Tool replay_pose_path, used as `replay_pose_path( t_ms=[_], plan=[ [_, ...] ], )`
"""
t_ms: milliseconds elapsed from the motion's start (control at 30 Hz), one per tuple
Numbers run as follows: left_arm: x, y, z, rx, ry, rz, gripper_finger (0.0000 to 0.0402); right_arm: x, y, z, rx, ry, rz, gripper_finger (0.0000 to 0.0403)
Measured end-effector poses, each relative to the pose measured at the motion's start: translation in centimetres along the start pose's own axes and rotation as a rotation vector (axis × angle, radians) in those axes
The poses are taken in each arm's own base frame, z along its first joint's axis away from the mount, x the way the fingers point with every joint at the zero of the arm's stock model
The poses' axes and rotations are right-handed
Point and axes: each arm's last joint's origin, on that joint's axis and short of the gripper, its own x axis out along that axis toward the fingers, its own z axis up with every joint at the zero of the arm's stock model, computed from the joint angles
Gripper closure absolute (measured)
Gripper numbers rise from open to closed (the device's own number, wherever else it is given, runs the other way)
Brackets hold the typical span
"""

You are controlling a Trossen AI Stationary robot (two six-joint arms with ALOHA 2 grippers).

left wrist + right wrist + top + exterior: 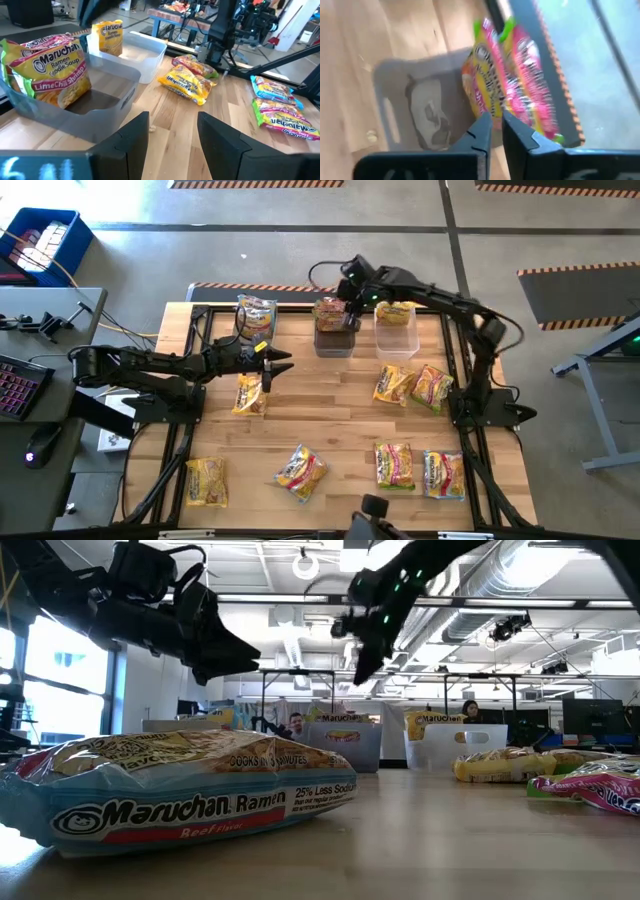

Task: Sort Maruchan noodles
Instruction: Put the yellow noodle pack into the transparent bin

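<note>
Several yellow Maruchan packets lie flat on the wooden table (330, 415), among them one (250, 393) below my left gripper and a blue-edged one (180, 795) near the front edge. Three tubs stand at the far edge. The left one (255, 315) holds a packet. In the grey middle tub (420, 105) a pink and green packet (510, 70) leans on the wall. The clear right one (395, 330) holds a yellow packet. My left gripper (278, 365) hovers open in front of the tubs. My right gripper (494, 127) hangs above the grey tub, fingers nearly together, holding nothing.
Two packets (412, 385) lie right of centre, near the right arm's base (490, 405). Three more (300, 472) (393, 465) (442, 473) sit along the near edge and one (207, 480) at the near left corner. Bare wood shows in the table's middle. People sit at desks beyond the table.
</note>
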Motion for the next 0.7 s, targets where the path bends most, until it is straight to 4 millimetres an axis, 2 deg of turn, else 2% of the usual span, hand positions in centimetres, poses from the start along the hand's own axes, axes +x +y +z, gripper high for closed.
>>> replay_pose_path(
  t_ms=[100, 167, 333, 433, 533, 700],
  plan=[
    [0.0, 0.0, 0.0, 0.002, -0.001, 0.0, 0.0243, -3.5, 0.5, -0.1, 0.0, -0.104, -0.021, 0.0395],
    [0.0, 0.0, 0.0, 0.002, -0.002, -0.001, 0.0243, -4.6, 1.3, -0.9, 0.005, -0.187, -0.012, 0.04],
    [0.0, -0.2, 0.0, 0.012, 0.0, -0.028, 0.0243, -4.1, 5.3, -5.6, 0.078, -0.351, 0.086, 0.0402],
    [0.0, -0.7, -0.1, 0.016, 0.009, -0.076, 0.0243, -3.5, 8.1, -8.8, 0.138, -0.383, 0.15, 0.0401],
    [0.1, -1.3, 0.0, 0.022, 0.002, -0.126, 0.0243, -3.8, 10.5, -11.4, 0.215, -0.365, 0.177, 0.0401],
    [0.1, -2.0, 0.0, 0.023, -0.011, -0.16, 0.0243, -5.2, 13.2, -14.3, 0.315, -0.236, 0.101, 0.0401]
  ],
)
